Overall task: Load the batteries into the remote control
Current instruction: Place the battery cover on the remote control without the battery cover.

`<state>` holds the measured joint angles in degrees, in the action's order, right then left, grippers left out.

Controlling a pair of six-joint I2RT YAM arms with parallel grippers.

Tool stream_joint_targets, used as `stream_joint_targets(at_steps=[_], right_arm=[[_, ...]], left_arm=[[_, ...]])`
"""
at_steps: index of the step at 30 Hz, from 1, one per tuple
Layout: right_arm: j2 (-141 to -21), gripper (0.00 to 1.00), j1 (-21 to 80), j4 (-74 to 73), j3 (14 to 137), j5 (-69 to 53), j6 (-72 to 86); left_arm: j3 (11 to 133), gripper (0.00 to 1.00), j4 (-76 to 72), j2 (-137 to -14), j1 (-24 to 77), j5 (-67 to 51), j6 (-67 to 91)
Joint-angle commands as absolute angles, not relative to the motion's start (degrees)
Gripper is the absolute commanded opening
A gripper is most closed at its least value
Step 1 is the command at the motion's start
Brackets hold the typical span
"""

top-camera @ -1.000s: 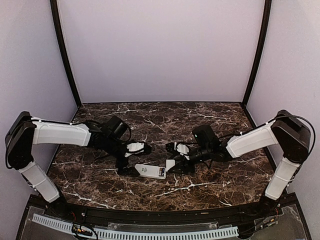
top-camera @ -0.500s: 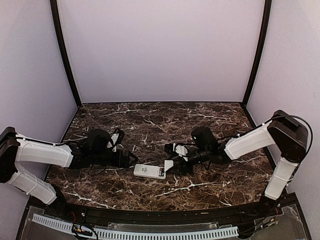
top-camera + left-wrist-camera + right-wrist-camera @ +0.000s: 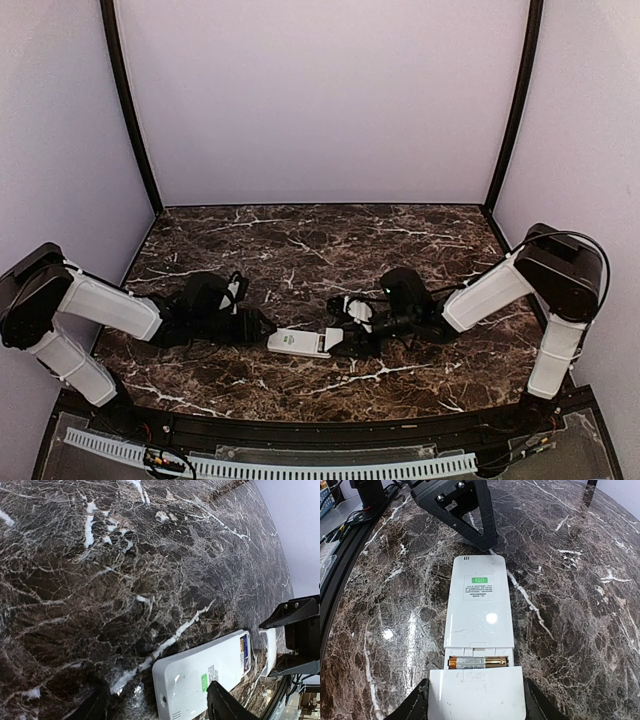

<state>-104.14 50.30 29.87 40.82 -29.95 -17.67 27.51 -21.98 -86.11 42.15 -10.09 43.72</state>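
The white remote control (image 3: 298, 342) lies face down mid-table, its green label up (image 3: 479, 610). A battery (image 3: 479, 662) shows in its open compartment. My right gripper (image 3: 477, 707) is shut on the flat white battery cover (image 3: 477, 690), which is tilted up at the compartment end and overlaps part of it. My left gripper (image 3: 262, 328) sits low at the remote's other end. Its jaws stand open astride that end (image 3: 160, 707): one finger (image 3: 225, 705) overlaps the remote's edge, while the other (image 3: 95, 705) is apart from it.
The dark marble table (image 3: 300, 250) runs back to purple walls on three sides. A black rail (image 3: 340, 575) edges the near side, by the arm bases. Both arms reach inward low over the table.
My left arm has dropped down and slid in to the remote's left end, its jaws narrowing. My right gripper has edged the cover left toward the compartment.
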Motion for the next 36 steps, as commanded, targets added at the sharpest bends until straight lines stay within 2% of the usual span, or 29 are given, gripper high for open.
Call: stream_joint_targets(at_steps=[1, 36], right_arm=[[-106.8, 0.41, 51.4, 33.7, 40.9, -28.9, -16.3], [-110.0, 0.53, 50.6, 32.1, 42.0, -30.4, -17.3]], left_arm=[[25.4, 0.64, -22.0, -85.0, 42.2, -10.2, 45.4], [26.1, 0.64, -22.2, -87.7, 42.2, -11.6, 43.7]])
